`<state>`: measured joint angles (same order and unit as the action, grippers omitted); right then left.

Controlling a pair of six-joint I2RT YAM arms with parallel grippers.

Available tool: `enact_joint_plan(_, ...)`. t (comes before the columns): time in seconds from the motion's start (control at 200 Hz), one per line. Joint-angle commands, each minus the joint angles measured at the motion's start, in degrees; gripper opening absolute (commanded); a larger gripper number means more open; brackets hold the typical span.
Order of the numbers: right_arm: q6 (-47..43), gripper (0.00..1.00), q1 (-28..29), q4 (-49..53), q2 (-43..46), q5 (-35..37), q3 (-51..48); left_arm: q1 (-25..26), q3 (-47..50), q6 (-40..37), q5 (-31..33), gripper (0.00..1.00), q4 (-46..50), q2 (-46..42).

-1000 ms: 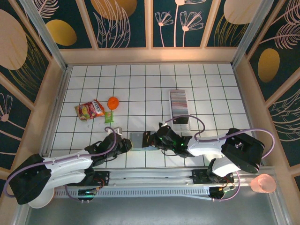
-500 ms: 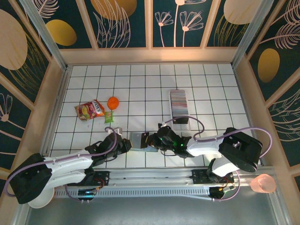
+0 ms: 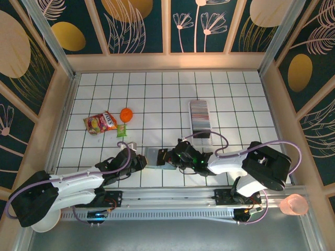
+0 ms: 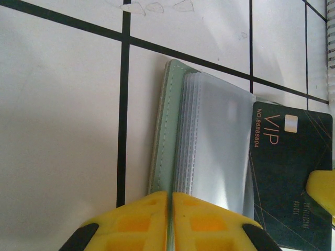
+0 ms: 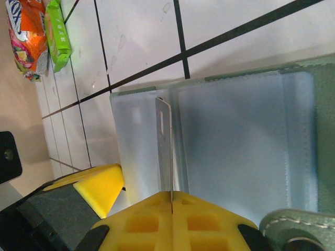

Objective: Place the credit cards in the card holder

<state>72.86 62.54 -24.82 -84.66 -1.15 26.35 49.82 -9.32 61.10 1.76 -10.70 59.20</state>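
Surface (image 3: 157, 94): white tiles, card holder (image 3: 153, 156) lying open.
Left end effector (image 4: 170, 201): clamped on holder's edge.
Right end effector (image 5: 171, 206): pinching VIP card (image 4: 293, 172) at holder's sleeves.
Progress: insertion apparently under way; credit cards (image 3: 199, 112) beyond holder remain.

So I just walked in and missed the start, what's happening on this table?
The left claw is shut on the edge of the open green card holder. The right claw grips a dark VIP card at the holder's clear sleeves. More cards sit in the tray.
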Motion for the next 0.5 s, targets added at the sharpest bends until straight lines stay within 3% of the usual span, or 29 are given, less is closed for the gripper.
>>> enact_joint_plan(0.0, 1.1, 0.00, 0.6, 4.8, 1.0, 1.9, -0.4, 0.1, 0.7, -0.2, -0.3, 0.11, -1.4, 0.1)
enact_joint_plan(0.49, 0.6, 0.00, 1.7, 7.5, 1.1, 2.8, 0.7, 0.2, 0.8, 0.0, -0.4, 0.10, -1.2, -0.2)
